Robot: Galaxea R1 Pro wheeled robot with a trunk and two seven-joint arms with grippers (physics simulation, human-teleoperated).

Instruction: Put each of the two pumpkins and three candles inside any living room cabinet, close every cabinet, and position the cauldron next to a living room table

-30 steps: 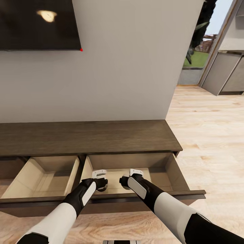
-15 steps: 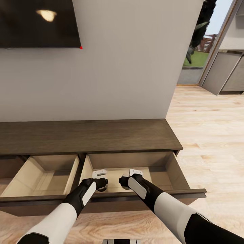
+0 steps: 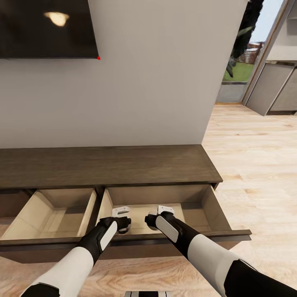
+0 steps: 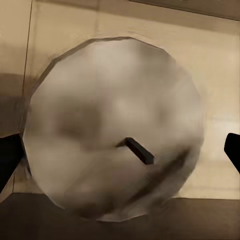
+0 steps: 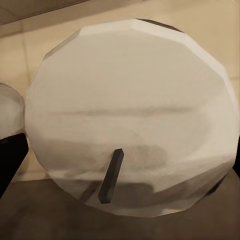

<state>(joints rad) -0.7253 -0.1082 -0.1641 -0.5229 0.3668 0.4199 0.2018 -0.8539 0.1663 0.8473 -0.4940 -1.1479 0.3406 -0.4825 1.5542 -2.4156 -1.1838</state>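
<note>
Nothing has shifted since half a second ago. Lower frame: the cabinet (image 3: 107, 167) has both drawers pulled out, ready for loading. Above the right drawer, left gripper (image 3: 122, 225) and right gripper (image 3: 153, 220) each have a candle (image 4: 112, 130) (image 5: 132, 117) between the fingers, jaws wide open.

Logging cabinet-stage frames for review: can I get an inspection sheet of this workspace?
Surface: cabinet top is bare; both drawers are pulled out, pale inside.
Job's things: a candle under the left wrist camera; a second candle under the right one, with part of another pale round thing beside it. No pumpkins or cauldron seen.
Clutter: nothing seen.
Grippers: left gripper and right gripper both reach into the right drawer; dark fingers flank the candles, grip unclear.
Cables: nothing seen.
Surroundings: wall TV, wood floor, grey units beyond.
</note>
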